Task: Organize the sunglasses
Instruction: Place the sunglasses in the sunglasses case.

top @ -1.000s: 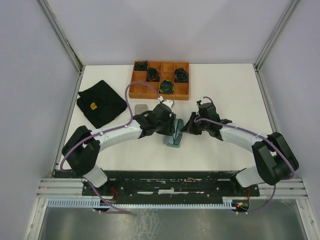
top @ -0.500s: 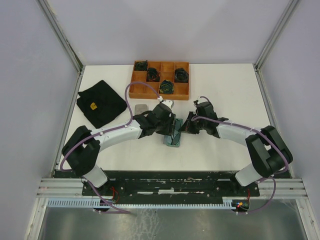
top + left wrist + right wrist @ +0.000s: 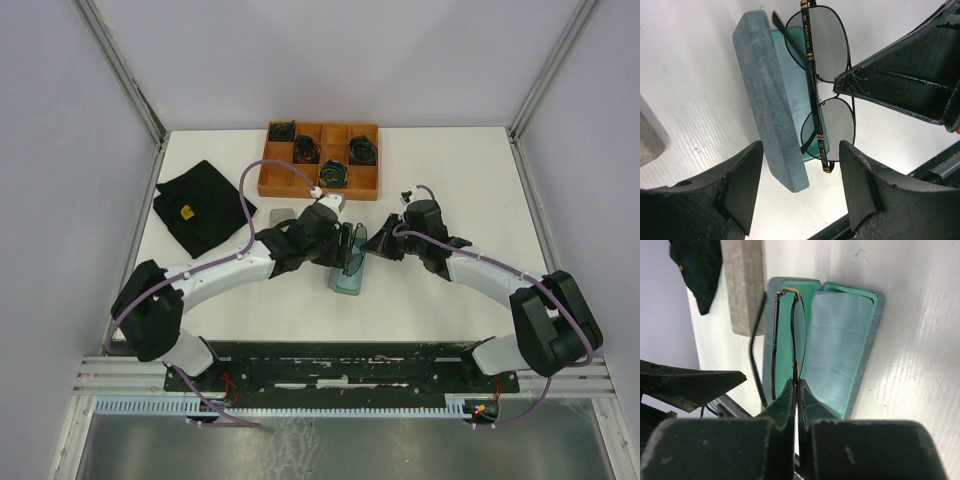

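Your right claw (image 3: 796, 382) is pressed together, pinching the sunglasses (image 3: 830, 120) at the bridge. They're held on edge right over the open teal-lined case (image 3: 840, 340), not yet lying in it. Your left claw (image 3: 801, 155) is spread wide just beside them, gripping nothing.

So this looks like the casing step. One temple is folded flat along the lenses, the other splays out to the side. I'd say the next move calls for tucking that loose temple in with the left claw. Then lower the frame flat into the lined half, clear of the lid edge.

Count on the surface (image 3: 450, 170): one pair of sunglasses in view, two cases (this open one and a shut grey case (image 3: 742, 285)), one black cloth (image 3: 200, 207), and one wooden divided tray (image 3: 283, 180) holding four dark coiled bundles (image 3: 333, 172) that I can make out.
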`<move>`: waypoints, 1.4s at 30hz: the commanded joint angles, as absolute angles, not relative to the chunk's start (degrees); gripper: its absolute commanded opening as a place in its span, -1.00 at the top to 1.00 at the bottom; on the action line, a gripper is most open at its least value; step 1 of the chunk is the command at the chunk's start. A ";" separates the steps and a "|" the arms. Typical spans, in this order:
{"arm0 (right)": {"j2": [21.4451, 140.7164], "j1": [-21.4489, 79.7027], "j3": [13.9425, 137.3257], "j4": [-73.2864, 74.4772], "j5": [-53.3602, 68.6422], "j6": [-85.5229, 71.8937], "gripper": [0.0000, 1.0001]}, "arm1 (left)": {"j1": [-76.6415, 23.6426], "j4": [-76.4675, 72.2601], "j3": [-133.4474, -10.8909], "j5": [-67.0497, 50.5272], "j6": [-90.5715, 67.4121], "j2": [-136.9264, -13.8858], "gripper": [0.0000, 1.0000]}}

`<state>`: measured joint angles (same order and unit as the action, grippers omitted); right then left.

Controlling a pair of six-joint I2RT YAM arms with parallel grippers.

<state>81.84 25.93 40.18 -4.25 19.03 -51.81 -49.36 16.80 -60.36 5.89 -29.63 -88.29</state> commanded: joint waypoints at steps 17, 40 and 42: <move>72.24 24.27 41.60 6.03 16.33 -47.04 1.00 | -49.48 17.51 -65.92 14.21 -25.52 -85.36 -0.17; 88.44 24.34 43.09 -7.08 24.55 -50.24 1.00 | -49.49 14.34 -63.67 9.97 -25.27 -89.75 -0.08; 89.00 24.27 43.20 -7.52 24.75 -50.34 1.00 | -49.48 14.24 -63.63 9.78 -25.31 -89.90 -0.08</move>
<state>88.29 24.58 40.45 -3.18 23.35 -49.74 -49.36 16.97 -63.75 10.35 -27.03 -89.43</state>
